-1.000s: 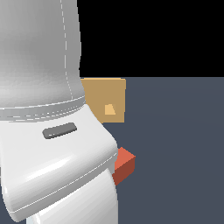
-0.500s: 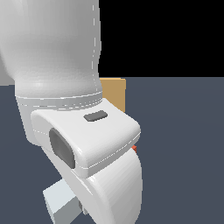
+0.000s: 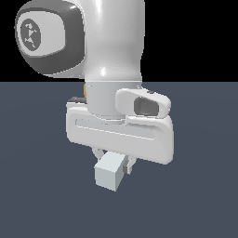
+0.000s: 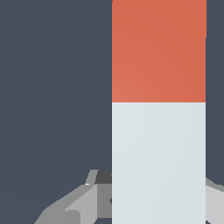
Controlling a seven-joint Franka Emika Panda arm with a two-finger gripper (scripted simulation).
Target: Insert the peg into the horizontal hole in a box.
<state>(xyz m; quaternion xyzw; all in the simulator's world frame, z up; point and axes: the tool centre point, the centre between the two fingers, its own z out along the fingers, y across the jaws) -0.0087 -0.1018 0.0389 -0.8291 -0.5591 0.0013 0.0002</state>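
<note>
Peg (image 4: 158,131) between the claw (image 3: 113,160) fingers, white end foremost.

No readable text, labels, brands, numbers or signs showed in either view; the peg (image 4: 158,109) was plain, the arm marked only with a small unreadable emblem.
</note>
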